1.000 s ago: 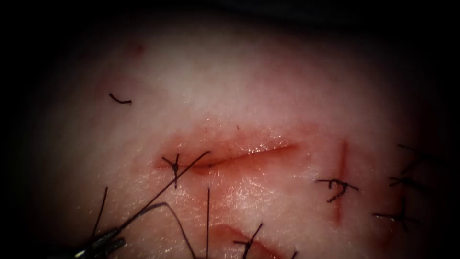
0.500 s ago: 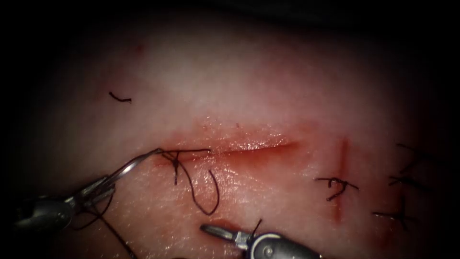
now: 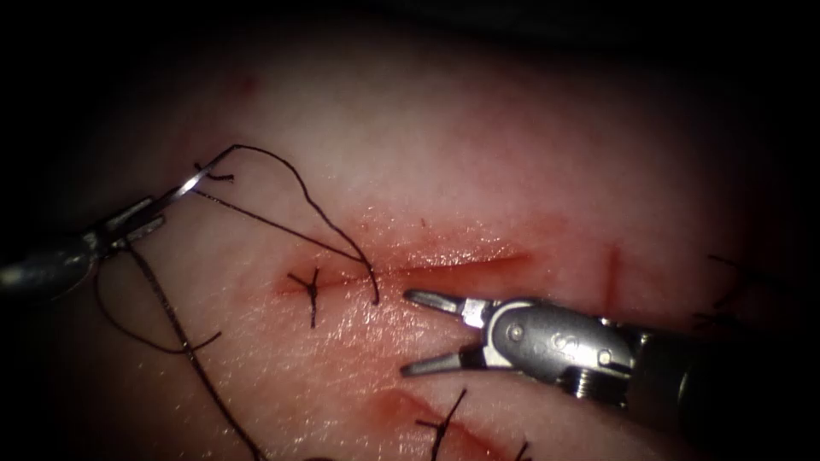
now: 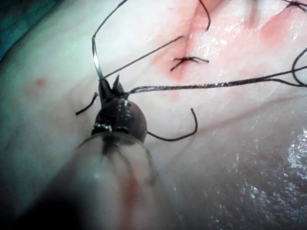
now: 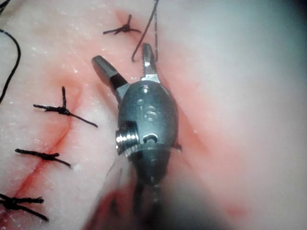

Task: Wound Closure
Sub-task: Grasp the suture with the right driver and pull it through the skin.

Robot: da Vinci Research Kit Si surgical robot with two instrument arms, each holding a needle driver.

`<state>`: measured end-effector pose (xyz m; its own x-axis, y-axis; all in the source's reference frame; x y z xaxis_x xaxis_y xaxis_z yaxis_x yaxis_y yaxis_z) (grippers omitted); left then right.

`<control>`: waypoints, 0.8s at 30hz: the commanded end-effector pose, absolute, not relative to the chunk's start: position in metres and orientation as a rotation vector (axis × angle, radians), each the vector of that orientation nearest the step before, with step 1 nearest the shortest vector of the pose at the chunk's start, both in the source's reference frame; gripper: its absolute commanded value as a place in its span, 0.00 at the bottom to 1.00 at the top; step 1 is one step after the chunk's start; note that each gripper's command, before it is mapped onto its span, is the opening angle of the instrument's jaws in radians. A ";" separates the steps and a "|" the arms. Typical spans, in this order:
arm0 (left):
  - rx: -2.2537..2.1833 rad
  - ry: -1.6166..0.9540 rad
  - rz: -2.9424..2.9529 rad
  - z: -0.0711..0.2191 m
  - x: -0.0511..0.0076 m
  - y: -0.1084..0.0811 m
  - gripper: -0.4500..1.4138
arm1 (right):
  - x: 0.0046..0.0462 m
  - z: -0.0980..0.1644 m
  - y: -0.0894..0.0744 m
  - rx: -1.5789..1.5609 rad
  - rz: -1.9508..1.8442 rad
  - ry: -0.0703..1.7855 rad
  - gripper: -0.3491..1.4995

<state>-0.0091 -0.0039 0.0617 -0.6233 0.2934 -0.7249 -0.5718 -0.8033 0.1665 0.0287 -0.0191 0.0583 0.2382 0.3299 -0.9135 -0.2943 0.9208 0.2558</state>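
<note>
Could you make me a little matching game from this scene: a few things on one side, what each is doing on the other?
Things:
1. left tool
2. right tool
3. needle
4. finished knot

States:
A. jaws spread, holding nothing
B. sits at the cut's left end
C. jaws shut on the needle
D. out of the tissue, trailing thread

Pairs: 1-C, 2-A, 3-D, 4-B
</note>
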 end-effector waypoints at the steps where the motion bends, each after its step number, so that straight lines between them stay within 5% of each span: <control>1: -0.978 0.534 2.399 0.062 -0.0098 -0.003 0.00 | 0.0305 0.060 -0.019 0.032 0.436 1.259 0.87; 8: -0.971 0.539 2.398 0.062 -0.0100 -0.004 0.00 | 0.0324 0.063 -0.019 0.059 0.495 1.239 0.81; 9: -0.971 0.541 2.398 0.062 -0.0099 -0.004 0.00 | 0.0324 0.063 -0.019 0.089 0.509 1.218 0.60; 10: -0.971 0.541 2.398 0.062 -0.0099 -0.004 0.00 | 0.0324 0.063 -0.019 0.089 0.509 1.218 0.60; 12: -0.970 0.542 2.398 0.062 -0.0099 -0.004 0.00 | 0.0320 0.063 -0.020 0.119 0.530 1.189 0.03; 24: -0.970 0.528 2.423 0.062 -0.0104 -0.004 0.00 | 0.0312 0.056 -0.025 0.185 0.636 1.158 0.00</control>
